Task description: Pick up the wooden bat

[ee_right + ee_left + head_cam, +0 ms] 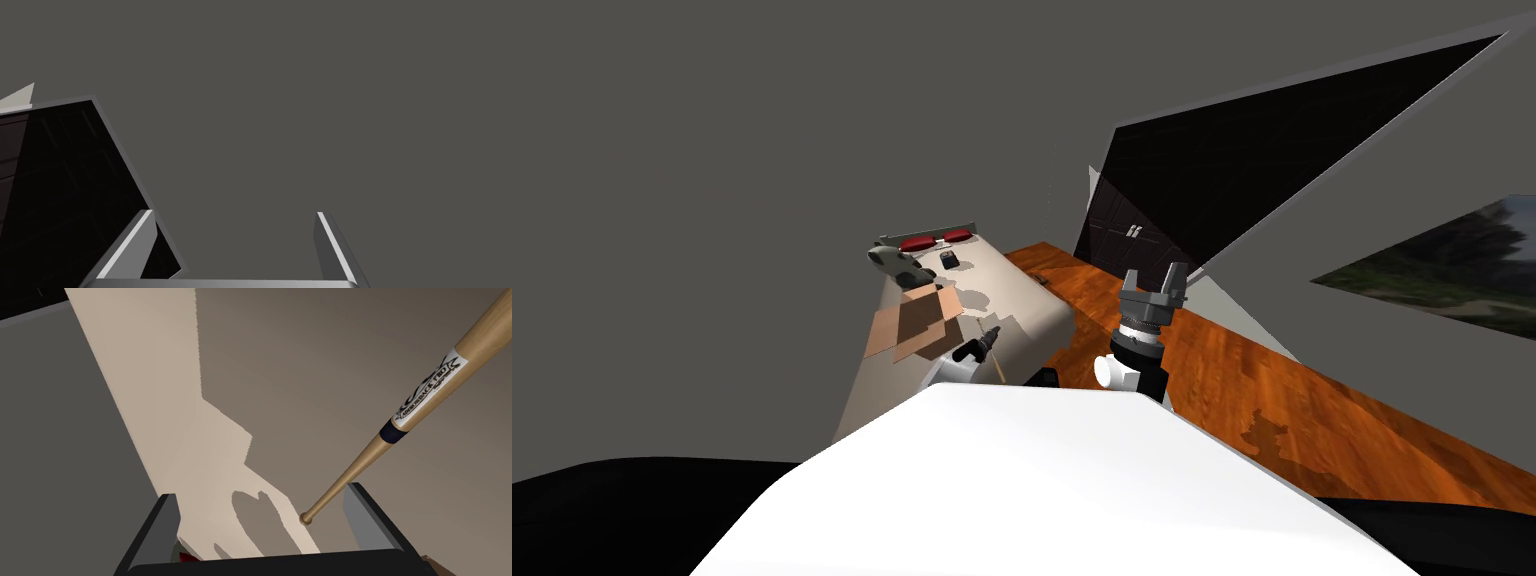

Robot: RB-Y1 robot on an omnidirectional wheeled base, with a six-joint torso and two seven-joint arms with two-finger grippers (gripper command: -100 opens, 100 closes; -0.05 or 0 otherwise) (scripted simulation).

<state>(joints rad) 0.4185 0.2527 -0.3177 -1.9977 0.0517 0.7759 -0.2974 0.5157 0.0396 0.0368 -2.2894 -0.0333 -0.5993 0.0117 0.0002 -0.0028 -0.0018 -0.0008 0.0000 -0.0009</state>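
Left gripper (260,490) spread about bat (430,390) knob on beige table (325,363), right gripper (233,213) spread, orange wood floor (1272,380)

The left arm (959,360) reaches forward and low, and its left claw (262,523) points down at a slant. Its 2 fingers (367,518) stand wide apart, about a third of the wrist view's width. The right arm (1134,362) is held upright beside it. The right claw (1153,276) points upward with its 2 fingers (334,245) spread equally wide.
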